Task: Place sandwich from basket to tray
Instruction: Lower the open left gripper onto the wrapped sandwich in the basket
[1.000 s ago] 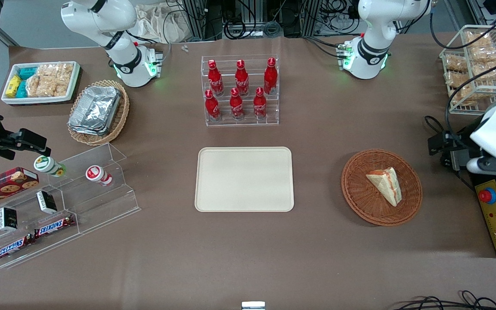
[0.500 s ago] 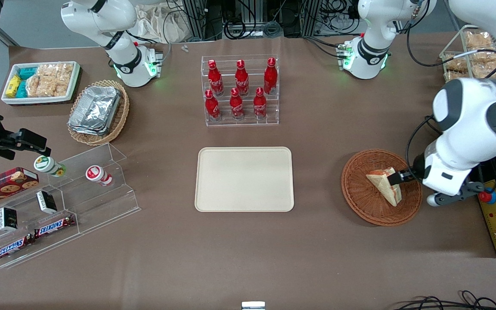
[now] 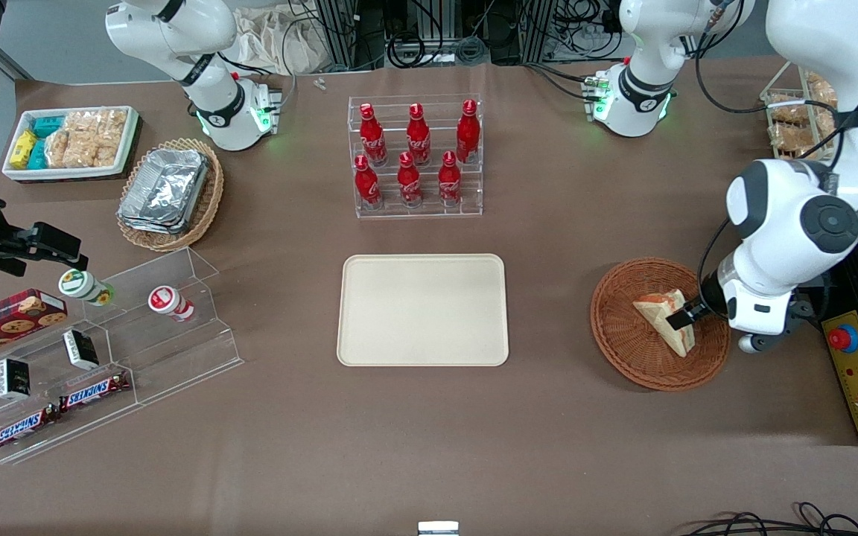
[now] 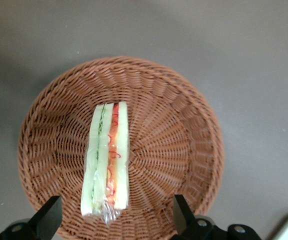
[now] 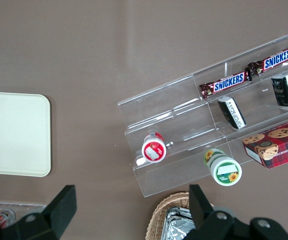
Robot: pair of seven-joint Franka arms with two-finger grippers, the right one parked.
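Above the basket (image 4: 184,130) the gripper (image 4: 115,220) hovers, jaws wide, the sandwich (image 4: 107,160) lying between them toward twelve o'clock, untouched.

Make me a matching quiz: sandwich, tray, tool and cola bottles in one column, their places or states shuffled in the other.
1 sandwich
2 tray
3 tool
4 cola bottles

a bare
b in the basket
c on a clear tiered rack
d open, over the basket

Pairs: 1-b, 2-a, 3-d, 4-c
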